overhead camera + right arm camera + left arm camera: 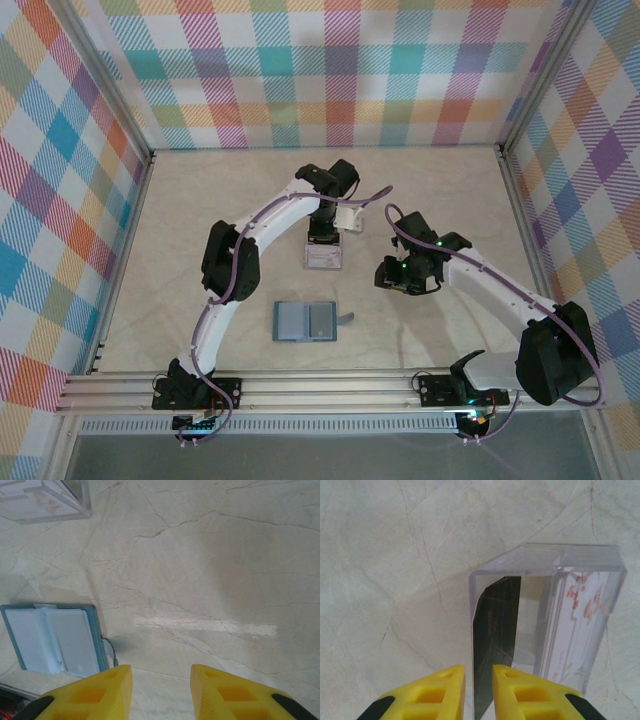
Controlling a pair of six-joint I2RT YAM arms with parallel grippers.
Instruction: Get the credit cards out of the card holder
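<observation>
A pale marble table (pixel 200 200) carries the open teal card holder (pixel 305 320), lying flat with its slate-blue inside facing up, near the arms' bases. The left arm (pixel 262 225) curves over the table beyond the holder, its left gripper (pixel 479 672) pointing down at a clear box (pixel 580 562) that sits just past the holder's far edge. The right arm (pixel 490 285) reaches in from the holder's right. The right gripper (pixel 161 672) hovers to the right of the holder and beyond it, jaws apart with bare marble between them. In the left wrist view a dark card (pixel 495 625) stands tilted against the box's left wall. Its lower end runs down between the two yellow fingers (pixel 451 692), which sit close on either side, but whether they pinch it cannot be told. A flower-printed card (pixel 575 625) stands inside the box beside the dark one. A short clasp tab (pixel 347 318) sticks out from the holder's right edge.
</observation>
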